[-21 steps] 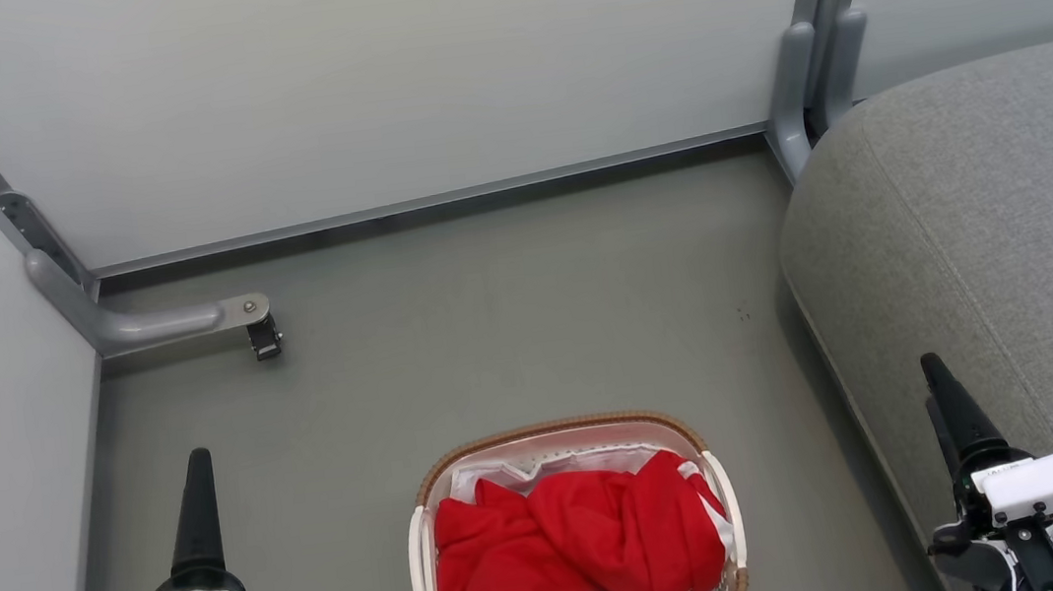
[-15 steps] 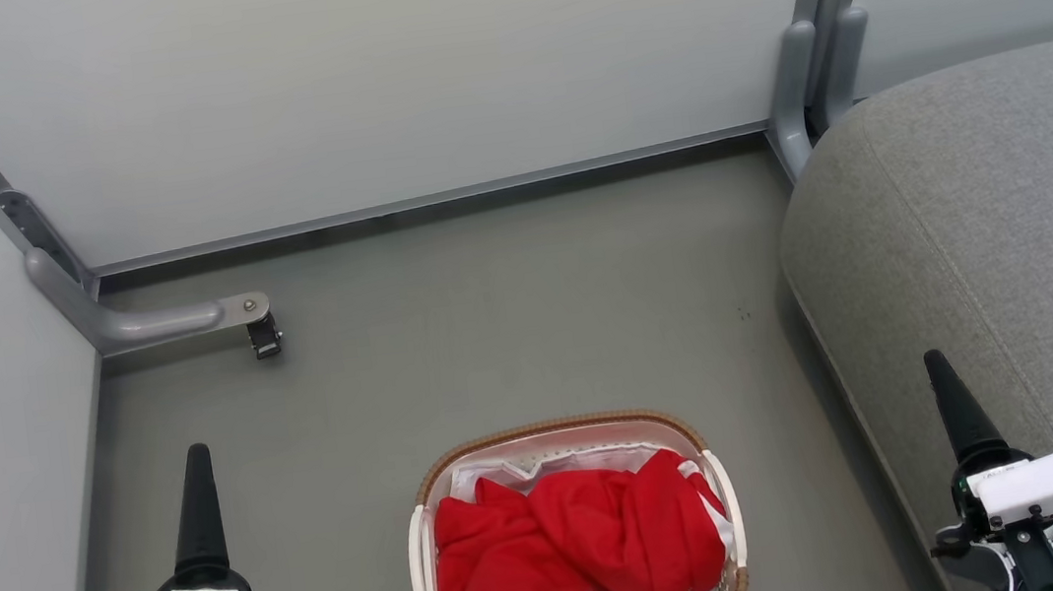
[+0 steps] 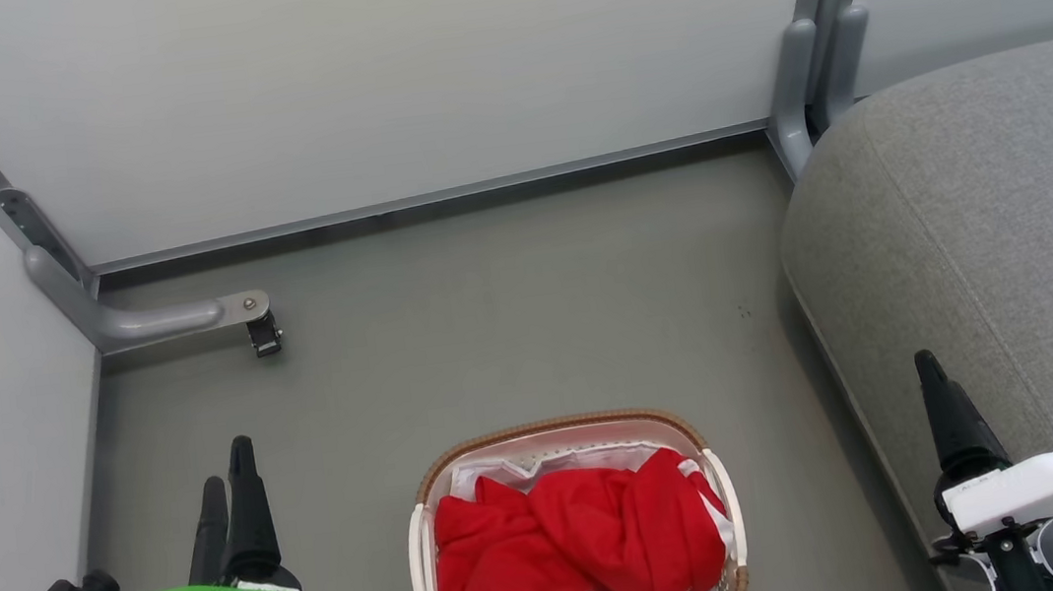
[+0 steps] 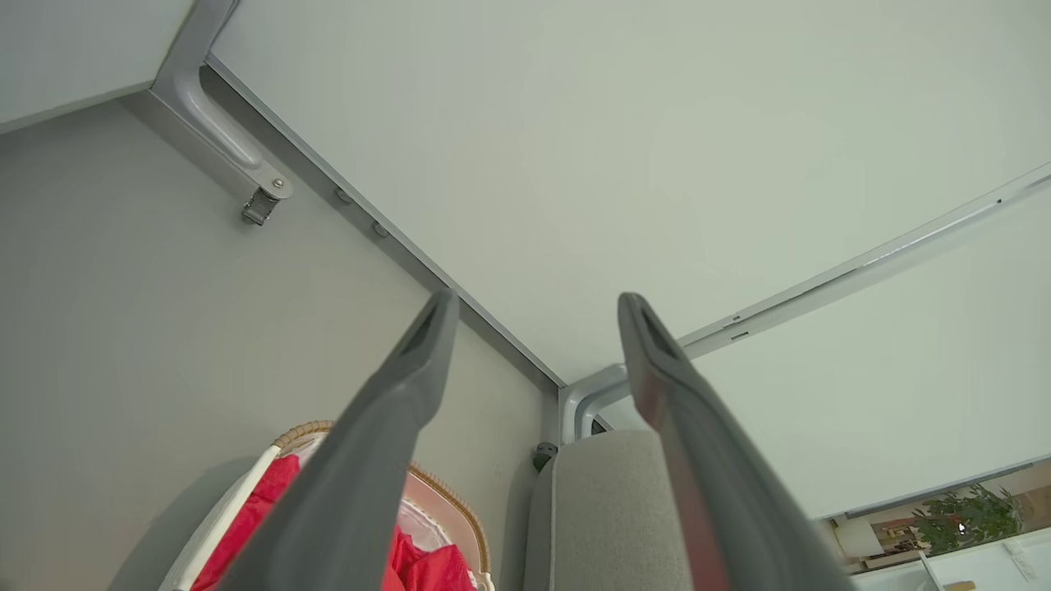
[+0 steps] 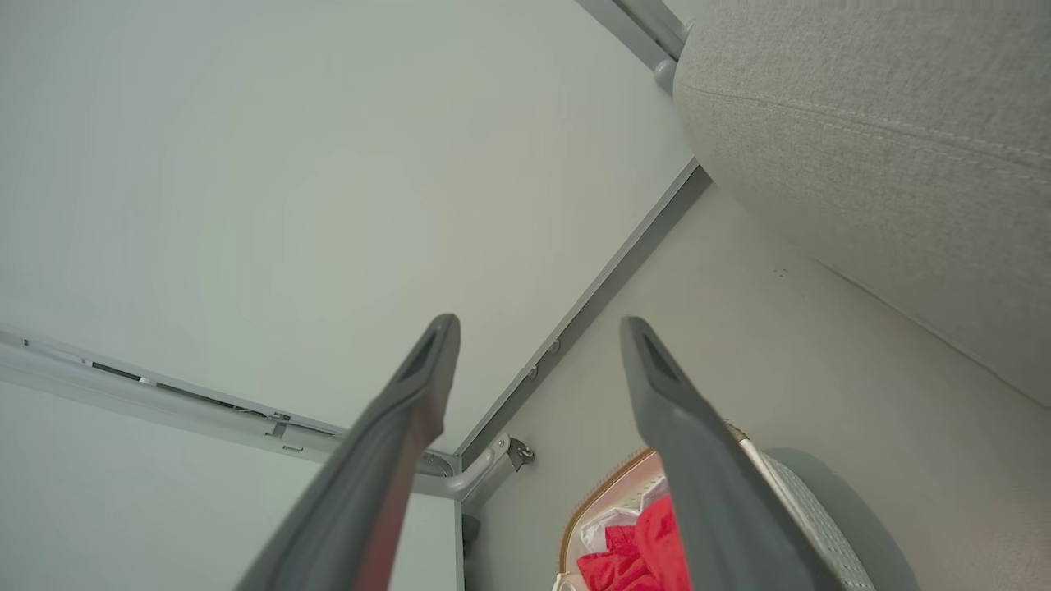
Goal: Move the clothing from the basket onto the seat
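The clothing [image 3: 575, 548] is a bunched red heap with white trim. It lies in the basket [image 3: 551, 426], a white oval with a brown rim, on the floor at the bottom centre. The grey seat [image 3: 995, 232] rises at the right. My left gripper [image 3: 224, 464] hangs open to the left of the basket, apart from it. My right gripper [image 3: 926, 364] is open in front of the seat's edge, to the right of the basket. In the left wrist view the left gripper [image 4: 535, 300] holds nothing, above the clothing [image 4: 254, 517] and seat [image 4: 608, 509]. In the right wrist view the right gripper [image 5: 539, 324] is empty too, above the clothing [image 5: 632, 550] and beside the seat [image 5: 887, 148].
Pale partition walls close off the back and the left side. A grey metal foot with a caster [image 3: 258, 331] juts onto the floor at the back left. A white liner sheet [image 3: 507, 471] shows under the clothing. Bare grey floor lies between the basket and the back wall.
My left gripper has shifted right and turned, so both its fingers now show side by side. My right gripper has turned a little. The basket and the clothing have not moved.
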`<state>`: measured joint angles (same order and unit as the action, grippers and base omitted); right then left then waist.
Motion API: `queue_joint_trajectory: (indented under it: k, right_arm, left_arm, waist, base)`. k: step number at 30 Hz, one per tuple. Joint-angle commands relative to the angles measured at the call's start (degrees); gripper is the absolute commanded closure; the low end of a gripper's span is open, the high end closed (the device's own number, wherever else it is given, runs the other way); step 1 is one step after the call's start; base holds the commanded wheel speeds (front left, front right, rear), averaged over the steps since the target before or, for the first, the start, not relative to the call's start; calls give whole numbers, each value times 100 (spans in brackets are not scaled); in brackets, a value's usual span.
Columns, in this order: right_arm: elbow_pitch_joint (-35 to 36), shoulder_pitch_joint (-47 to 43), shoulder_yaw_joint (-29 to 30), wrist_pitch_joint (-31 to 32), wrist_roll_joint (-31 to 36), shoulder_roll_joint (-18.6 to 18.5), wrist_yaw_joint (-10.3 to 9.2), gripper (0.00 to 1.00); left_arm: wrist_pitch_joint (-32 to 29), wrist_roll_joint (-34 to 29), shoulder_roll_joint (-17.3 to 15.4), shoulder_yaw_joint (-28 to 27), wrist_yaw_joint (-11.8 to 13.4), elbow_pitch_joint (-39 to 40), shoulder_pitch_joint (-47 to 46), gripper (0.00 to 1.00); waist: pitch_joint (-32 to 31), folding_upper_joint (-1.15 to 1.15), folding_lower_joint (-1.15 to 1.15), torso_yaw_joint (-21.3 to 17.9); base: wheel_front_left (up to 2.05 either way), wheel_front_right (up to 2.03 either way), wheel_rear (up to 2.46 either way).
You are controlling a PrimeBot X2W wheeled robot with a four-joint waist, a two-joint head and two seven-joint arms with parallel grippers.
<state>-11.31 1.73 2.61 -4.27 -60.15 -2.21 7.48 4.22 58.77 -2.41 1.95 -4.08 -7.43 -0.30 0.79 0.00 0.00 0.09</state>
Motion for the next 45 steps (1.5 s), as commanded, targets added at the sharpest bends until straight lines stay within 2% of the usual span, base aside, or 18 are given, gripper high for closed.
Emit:
queue_joint_trajectory:
  k: [1,25,45]
  right_arm:
    - [92,-7,-25,-68,231,-39,1,0]
    - [59,-86,-409,-465,2101,-56,1,0]
    - [-25,-124,-492,-729,3204,-66,2,0]
  left_arm:
    - [72,-221,-33,46,23,107,34,0]
    - [466,-1819,-46,430,239,-95,192,0]
    - [732,-2890,-55,632,371,-281,291,0]
  waist:
    - [0,0,0,3]
    - [18,0,0,33]
    - [59,0,0,44]
  base:
    - [0,0,0]
    - [0,0,0]
    - [0,0,0]
